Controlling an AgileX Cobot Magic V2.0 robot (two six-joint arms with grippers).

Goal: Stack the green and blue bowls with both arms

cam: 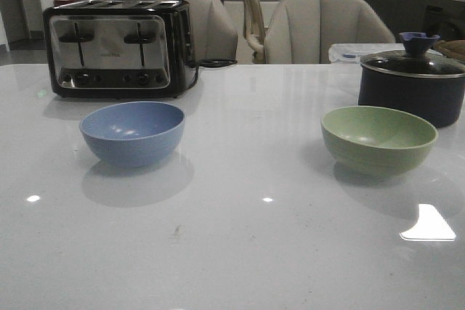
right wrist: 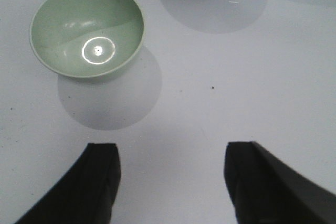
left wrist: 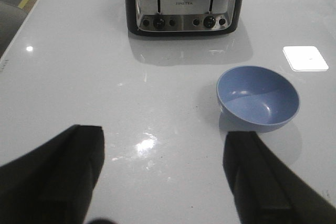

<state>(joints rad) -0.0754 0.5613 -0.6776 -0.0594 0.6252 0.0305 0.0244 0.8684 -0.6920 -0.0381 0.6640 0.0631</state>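
Note:
The blue bowl [cam: 132, 133] stands upright and empty on the left half of the white table. The green bowl [cam: 378, 138] stands upright and empty on the right half. They are well apart. Neither arm shows in the front view. In the left wrist view my left gripper [left wrist: 164, 140] is open over bare table, with the blue bowl [left wrist: 258, 97] just beyond one fingertip [left wrist: 247, 156]. In the right wrist view my right gripper [right wrist: 170, 153] is open with nothing between its fingers, and the green bowl [right wrist: 87, 30] lies off to one side ahead of it.
A black-and-steel toaster [cam: 120, 47] stands at the back left, behind the blue bowl. A dark lidded pot [cam: 412, 83] sits right behind the green bowl. Chairs [cam: 320, 28] line the table's far edge.

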